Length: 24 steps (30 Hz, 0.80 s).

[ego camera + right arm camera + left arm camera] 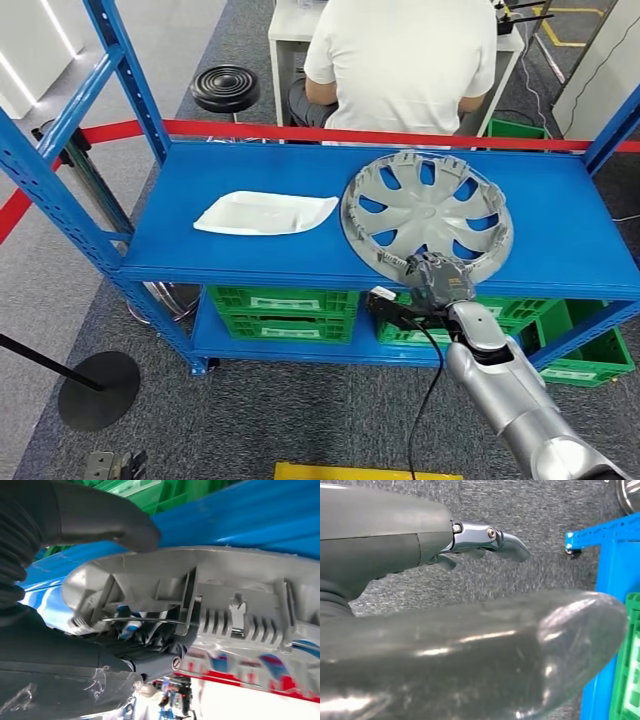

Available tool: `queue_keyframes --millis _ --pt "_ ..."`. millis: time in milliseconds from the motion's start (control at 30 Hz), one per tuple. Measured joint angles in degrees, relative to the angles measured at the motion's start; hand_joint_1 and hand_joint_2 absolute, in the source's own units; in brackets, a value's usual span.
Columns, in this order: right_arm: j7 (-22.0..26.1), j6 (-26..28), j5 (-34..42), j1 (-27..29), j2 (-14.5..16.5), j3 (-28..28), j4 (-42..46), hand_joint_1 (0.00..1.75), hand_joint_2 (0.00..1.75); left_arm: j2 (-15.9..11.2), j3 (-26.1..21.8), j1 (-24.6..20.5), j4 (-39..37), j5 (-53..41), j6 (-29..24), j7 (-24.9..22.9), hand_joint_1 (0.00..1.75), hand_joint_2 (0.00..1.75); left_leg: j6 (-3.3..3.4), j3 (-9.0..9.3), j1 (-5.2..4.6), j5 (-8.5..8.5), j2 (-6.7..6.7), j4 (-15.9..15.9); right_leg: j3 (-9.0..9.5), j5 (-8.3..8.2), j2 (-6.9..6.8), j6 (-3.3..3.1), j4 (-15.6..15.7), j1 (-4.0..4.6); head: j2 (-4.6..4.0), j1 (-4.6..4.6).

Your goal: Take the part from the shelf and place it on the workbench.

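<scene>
While the left hand (433, 630) hangs, fingers unclear, right-hand fingers (113, 525) pinch the hubcap (426, 213) rim on the shelf (226, 260).

The white labels on the green crates (283, 312) under the shelf are too small to read.

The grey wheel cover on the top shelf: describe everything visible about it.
The wheel cover is a round, grey, plastic-looking disc with curved spokes and openings through which the blue shelf shows. It lies on the shelf's right part, its near edge at the shelf's front and looking slightly raised. The right hand grips that near rim; the right wrist view shows ribbed clips and a wire ring on its underside.
</scene>
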<state>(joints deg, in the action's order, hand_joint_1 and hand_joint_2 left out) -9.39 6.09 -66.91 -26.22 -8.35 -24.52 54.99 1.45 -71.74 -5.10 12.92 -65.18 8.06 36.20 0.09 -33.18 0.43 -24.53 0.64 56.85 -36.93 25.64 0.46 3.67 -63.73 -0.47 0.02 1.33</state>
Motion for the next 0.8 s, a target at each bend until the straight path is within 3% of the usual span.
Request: queue_keyframes --millis 67,200,267,333,400,433,500,567,700,733,800 --pt "-0.11 0.15 -0.33 -0.57 0.00 -0.08 -0.88 1.75 1.75 -0.01 0.01 -0.20 0.00 -0.16 0.03 0.00 0.00 0.00 -0.54 0.04 -0.19 -0.07 0.09 0.04 2.64 -1.39 0.11 -0.47 5.11 0.03 0.00 0.01" --pt "-0.09 0.43 -0.61 -1.34 0.00 -0.22 -1.89 1.75 1.75 0.05 0.01 -0.29 0.00 -0.23 0.04 0.00 0.00 0.00 -1.72 -0.16 -0.04 -0.50 0.15 0.34 2.95 -1.59 0.14 -1.95 5.95 0.05 0.00 -0.16" --pt "-0.19 0.45 -0.59 -1.68 0.00 -0.22 -2.23 1.75 1.75 0.05 0.02 -0.36 0.00 -0.25 0.06 0.00 0.00 0.00 -2.19 -2.15 0.02 -3.34 0.05 4.75 3.04 -1.80 0.07 -2.39 6.20 -0.17 0.00 -0.52" --pt "-0.24 0.45 -0.59 -1.73 0.00 -0.22 -2.77 1.75 1.75 0.04 0.03 -0.38 0.00 -0.25 0.07 0.00 0.00 0.00 -2.54 -5.88 0.08 -7.01 0.02 12.72 2.98 -1.82 0.02 -2.50 6.21 -0.20 0.00 -0.81" --pt "-0.30 0.50 -0.65 -1.72 0.00 -0.22 -3.30 1.75 1.75 0.06 0.03 -0.28 0.00 -0.25 0.07 0.00 0.00 0.00 -2.71 -7.69 0.15 -7.44 0.00 16.45 2.96 -1.82 0.01 -2.48 6.19 -0.22 0.00 -0.86" --pt "-0.37 0.53 -0.70 -1.74 0.00 -0.21 -3.52 1.75 1.75 0.06 0.03 -0.27 0.00 -0.26 0.08 0.00 0.00 0.00 -2.73 -6.92 0.21 -5.97 -0.01 14.83 2.99 -1.84 0.01 -2.42 6.17 -0.27 0.00 -0.86" --pt "-0.54 0.58 -0.92 -1.84 0.00 -0.15 -3.86 1.75 1.75 0.06 0.04 -0.36 -0.01 -0.26 0.10 0.00 0.00 0.00 -2.86 -3.11 0.41 -2.06 -0.06 7.29 3.02 -1.83 0.07 -2.06 6.07 -0.31 0.00 -0.96" --pt "-0.66 0.71 -1.38 -2.03 -0.08 0.05 -4.13 1.75 1.75 0.15 0.07 -0.57 -0.01 -0.25 0.18 0.15 0.00 0.00 -2.56 -0.24 0.51 -0.32 0.06 1.40 2.77 -1.81 0.22 -1.45 5.81 -0.12 0.00 -1.07" --pt "-0.67 1.23 -1.92 -1.92 -0.26 0.43 -4.52 1.75 1.75 0.34 0.14 -0.71 0.00 -0.14 0.44 1.35 0.00 0.00 -0.94 0.10 0.37 -0.25 0.05 0.18 2.33 -1.69 0.28 -0.22 5.65 -0.17 0.00 -0.86" --pt "-0.65 1.33 -1.93 -1.85 -0.29 0.49 -4.57 1.75 1.75 0.38 0.15 -0.76 0.00 -0.10 0.49 1.50 0.00 0.00 -0.54 0.11 0.43 -0.14 -0.05 0.11 1.61 -0.70 0.20 0.03 4.18 -0.20 0.00 -0.75" --pt "-0.45 1.39 -1.94 -1.66 -0.32 0.55 -4.63 1.75 1.75 0.40 0.16 -0.88 0.00 0.02 0.53 1.57 0.00 0.00 0.01 0.10 0.43 -0.09 -0.21 0.05 -1.47 2.85 0.04 0.31 -2.56 -0.20 0.00 -0.55"
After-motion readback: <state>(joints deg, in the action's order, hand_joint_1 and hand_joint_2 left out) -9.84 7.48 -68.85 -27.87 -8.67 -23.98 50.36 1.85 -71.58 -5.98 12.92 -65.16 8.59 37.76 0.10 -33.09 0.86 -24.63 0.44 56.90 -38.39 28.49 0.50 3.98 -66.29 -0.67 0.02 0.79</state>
